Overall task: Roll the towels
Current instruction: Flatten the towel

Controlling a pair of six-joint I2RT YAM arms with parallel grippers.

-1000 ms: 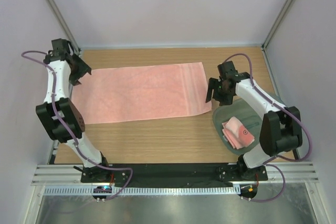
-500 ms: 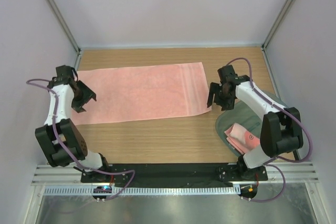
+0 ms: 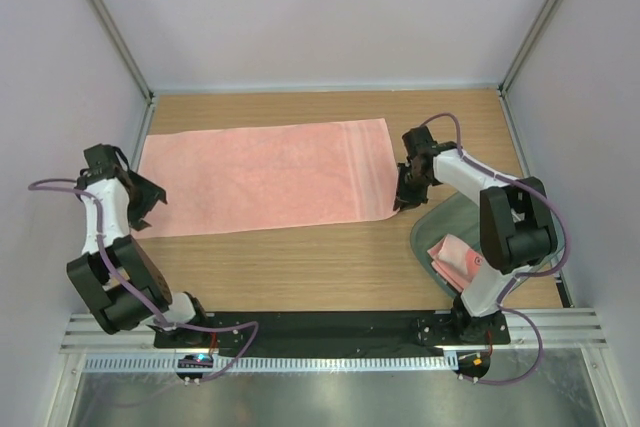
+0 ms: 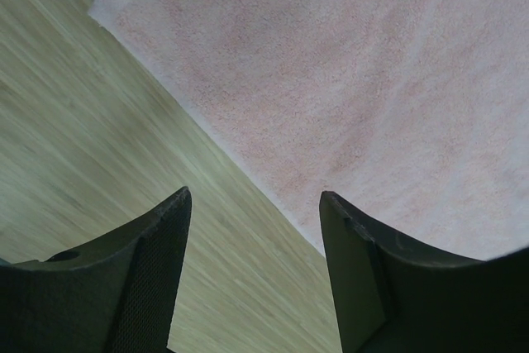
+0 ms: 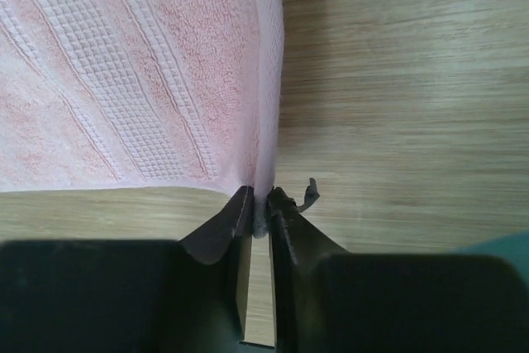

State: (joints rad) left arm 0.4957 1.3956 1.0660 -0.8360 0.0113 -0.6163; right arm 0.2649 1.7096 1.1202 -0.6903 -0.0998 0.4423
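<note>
Right gripper (image 5: 260,202): jaws just closed, now pinched on the near-right corner of the towel (image 3: 265,177); 1 s ago they stood apart beside it. Left gripper (image 4: 252,202): jaws apart, moved nearer, above the near-left edge. Rolling can likely start from the right. 2nd towel (image 3: 455,259) lies in the tub (image 3: 432,222), right.

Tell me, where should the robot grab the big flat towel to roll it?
Pinch the flat towel at the hemmed near corner of its right end, coming from the right, low. It lies flat, so only an edge offers a pinch; the right fingers are clamped there.
</note>
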